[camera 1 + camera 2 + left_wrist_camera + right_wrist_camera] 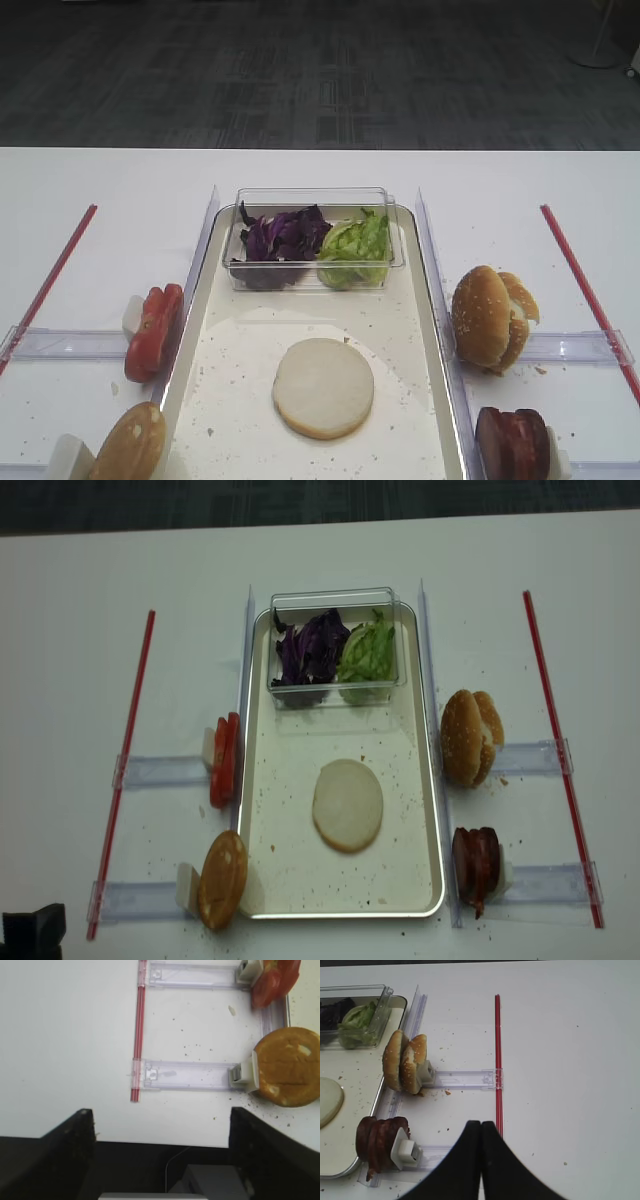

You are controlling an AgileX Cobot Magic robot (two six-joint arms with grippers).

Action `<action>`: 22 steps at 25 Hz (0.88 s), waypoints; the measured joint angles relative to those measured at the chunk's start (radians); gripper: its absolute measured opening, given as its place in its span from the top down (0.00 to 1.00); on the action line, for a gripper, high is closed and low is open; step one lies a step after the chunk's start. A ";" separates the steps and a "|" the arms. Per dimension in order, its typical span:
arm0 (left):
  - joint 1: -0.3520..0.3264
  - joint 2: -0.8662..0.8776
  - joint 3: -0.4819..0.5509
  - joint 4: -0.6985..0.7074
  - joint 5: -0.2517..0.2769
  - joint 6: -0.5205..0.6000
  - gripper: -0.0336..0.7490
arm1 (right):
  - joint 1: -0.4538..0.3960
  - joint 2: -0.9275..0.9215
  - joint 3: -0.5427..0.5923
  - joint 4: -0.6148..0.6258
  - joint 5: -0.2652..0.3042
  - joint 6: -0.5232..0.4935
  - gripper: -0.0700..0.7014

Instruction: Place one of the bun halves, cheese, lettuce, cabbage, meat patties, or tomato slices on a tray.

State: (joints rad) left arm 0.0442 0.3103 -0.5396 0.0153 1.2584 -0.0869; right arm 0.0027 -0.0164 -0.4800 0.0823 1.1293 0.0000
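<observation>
A pale flat bun half (323,387) lies on the tray (240,330), near its front. Purple cabbage (282,240) and green lettuce (355,250) sit in a clear box at the tray's back. Tomato slices (152,330) stand left of the tray and meat patties (512,440) stand right of it. Cheese is out of view. My left gripper (161,1120) is open and empty over the table's front left edge, apart from the food. My right gripper (481,1124) is part open and empty, right of the meat patties (377,1142).
Sesame buns (490,318) stand on a clear holder right of the tray. A golden-brown domed half (132,445) stands front left. Red strips (125,770) (560,750) run along the table on both sides. Crumbs speckle the tray and table.
</observation>
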 joint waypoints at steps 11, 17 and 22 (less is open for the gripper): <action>0.000 -0.163 0.006 0.000 0.008 0.002 0.31 | 0.000 0.000 0.000 0.000 0.000 0.000 0.44; 0.000 -0.296 0.006 0.000 0.013 0.003 0.31 | 0.000 0.000 0.000 0.000 0.000 0.000 0.44; 0.000 -0.326 0.007 0.004 0.020 0.010 0.31 | 0.000 0.000 0.000 0.000 0.000 0.000 0.44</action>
State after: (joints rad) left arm 0.0442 -0.0158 -0.5326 0.0190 1.2779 -0.0768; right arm 0.0027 -0.0164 -0.4800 0.0823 1.1293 0.0000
